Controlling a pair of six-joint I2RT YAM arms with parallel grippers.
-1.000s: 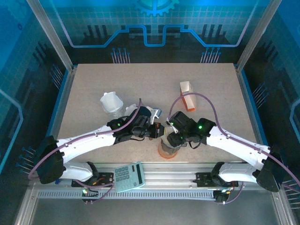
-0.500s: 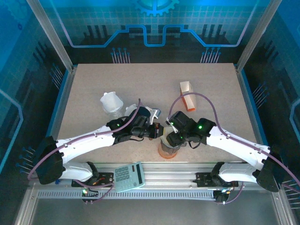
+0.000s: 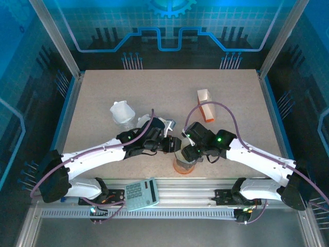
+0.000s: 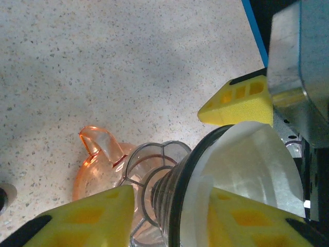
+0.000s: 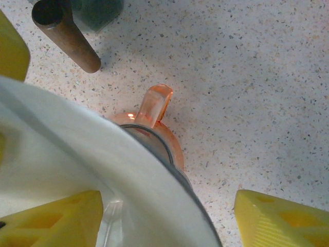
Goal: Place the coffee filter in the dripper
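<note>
Filter (image 4: 247,164) is sitting inside dripper (image 4: 154,172), near front-center of tabletop (image 4: 103,62). L fingers (image 4: 77,218) are hanging released, straddling dripper rim w/o pinching it. R fingers (image 5: 280,221) are standing spread wide, one over filter, other clear of dripper.

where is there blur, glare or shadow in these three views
Top external view: blue glow tints the surround, the table evenly lit. Left wrist view: soft shadows cross the table, near yellow pads out of focus. Right wrist view: the coffee filter close to the lens, blurred and bright; a small glint by the orange handle under the dripper.
</note>
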